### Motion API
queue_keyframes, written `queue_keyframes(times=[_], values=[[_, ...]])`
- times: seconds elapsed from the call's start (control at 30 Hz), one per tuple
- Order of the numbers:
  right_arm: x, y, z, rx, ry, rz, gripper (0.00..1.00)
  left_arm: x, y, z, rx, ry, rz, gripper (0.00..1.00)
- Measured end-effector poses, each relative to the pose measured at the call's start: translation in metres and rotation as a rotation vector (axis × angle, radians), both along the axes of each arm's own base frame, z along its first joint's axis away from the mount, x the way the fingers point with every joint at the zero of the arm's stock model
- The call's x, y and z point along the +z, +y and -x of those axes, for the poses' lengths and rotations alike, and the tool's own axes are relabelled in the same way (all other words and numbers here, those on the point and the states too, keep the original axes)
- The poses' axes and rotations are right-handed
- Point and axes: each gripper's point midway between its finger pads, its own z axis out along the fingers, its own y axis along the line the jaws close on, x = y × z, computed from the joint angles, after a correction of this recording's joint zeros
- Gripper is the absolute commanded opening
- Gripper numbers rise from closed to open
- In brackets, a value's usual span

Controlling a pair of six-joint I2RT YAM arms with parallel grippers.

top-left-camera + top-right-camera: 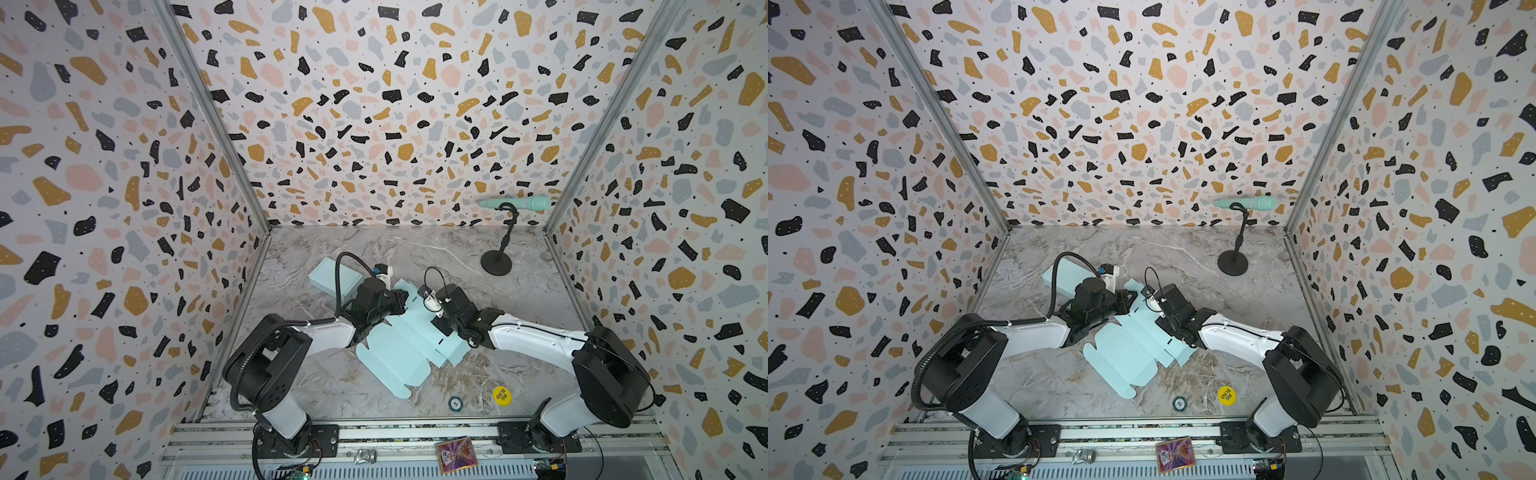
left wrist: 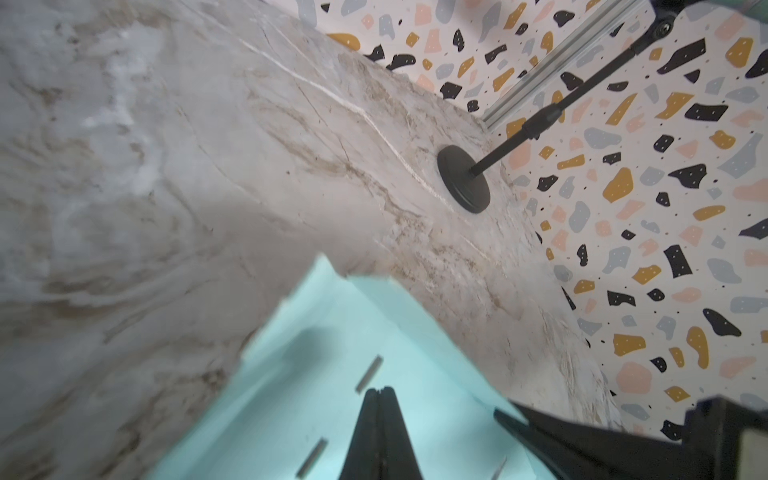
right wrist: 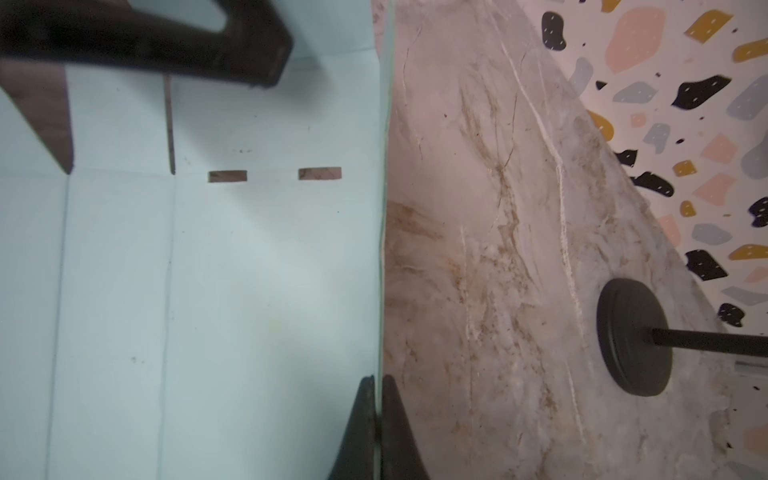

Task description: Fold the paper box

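Right fingers [image 3: 400,424] pinching paper box [image 3: 249,270] edge, bases cropped

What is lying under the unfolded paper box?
Only the marble tabletop shows, through two small slots in the paper box. Whatever else lies beneath it is covered.

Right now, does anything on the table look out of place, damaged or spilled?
Nothing is spilled or torn. The paper box blank lies at a slant on the table. Near the front edge sit a yellow disc and a small round chip, which seem unrelated to folding.
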Motion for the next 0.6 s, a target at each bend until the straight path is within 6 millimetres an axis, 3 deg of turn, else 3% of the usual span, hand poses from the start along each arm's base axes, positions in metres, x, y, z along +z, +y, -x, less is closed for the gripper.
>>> queue_keyframes(times=[0.2, 0.33, 0.6], values=[[0.018, 0.014, -0.007, 0.071, -0.106, 0.031, 0.00, 0.011, 0.008, 0.014, -0.002, -0.016, -0.002, 0.00], [0.025, 0.023, -0.008, 0.120, -0.144, 0.035, 0.00, 0.020, 0.025, 0.002, 0.040, -0.041, 0.003, 0.00], [0.034, 0.039, 0.004, 0.215, -0.172, 0.009, 0.00, -0.017, 0.058, -0.029, 0.114, 0.027, -0.025, 0.00]])
